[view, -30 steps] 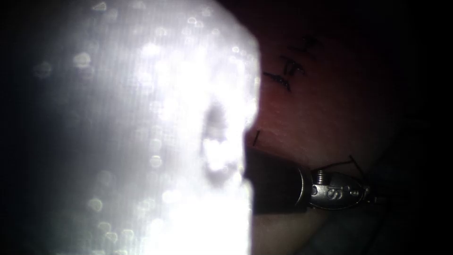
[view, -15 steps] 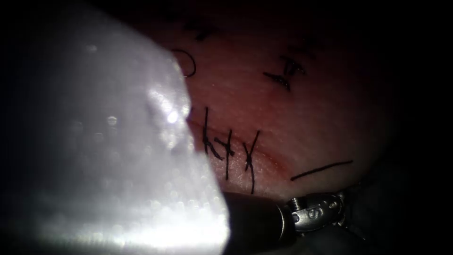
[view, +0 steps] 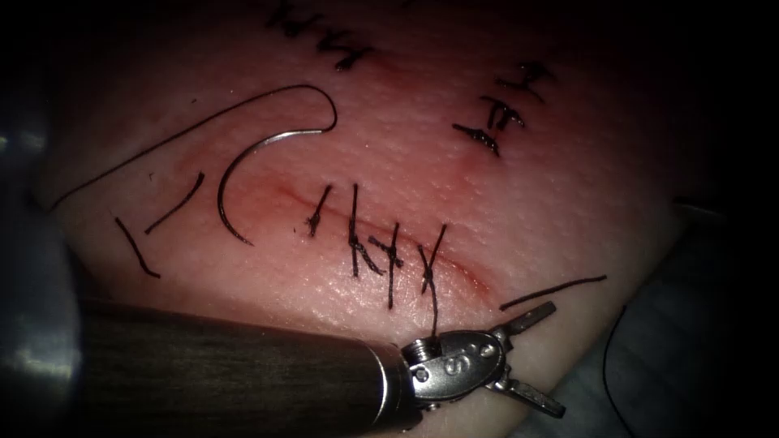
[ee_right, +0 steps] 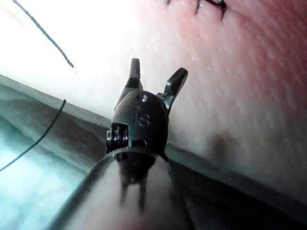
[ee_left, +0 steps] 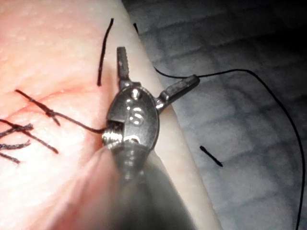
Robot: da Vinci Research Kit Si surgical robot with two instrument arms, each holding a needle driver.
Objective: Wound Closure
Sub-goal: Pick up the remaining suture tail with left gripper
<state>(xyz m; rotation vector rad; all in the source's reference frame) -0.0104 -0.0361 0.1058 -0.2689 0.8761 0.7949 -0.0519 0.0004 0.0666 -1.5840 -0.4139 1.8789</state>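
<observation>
The curved needle (view: 231,170) lies loose on the tissue (view: 568,203) at the left end of the cut (view: 280,193), with neither tool holding it. Its thread (view: 162,142) loops off its upper end and runs away to the left. Several dark stitches (view: 392,259) cross the cut. My left tool (view: 556,359) hovers at the tissue's near edge, right of the cut, jaws open and holding nothing; the left wrist view shows it (ee_left: 158,64) wide open too. My right tool (ee_right: 159,67) stands open and empty over a tissue edge.
Cut ends of thread lie on the tissue at left (view: 174,203) and at right (view: 552,292). Two more stitched rows sit at the back (view: 499,113). A grey-blue drape (view: 698,341) with loose thread (view: 614,365) borders the tissue at right. A blurred grey shape (view: 24,268) rises at the left.
A bright blurred shape that hid the left of the endoscope view has drawn off to the left, uncovering the needle and the cut. The left tool has dropped lower and opened its jaws.
</observation>
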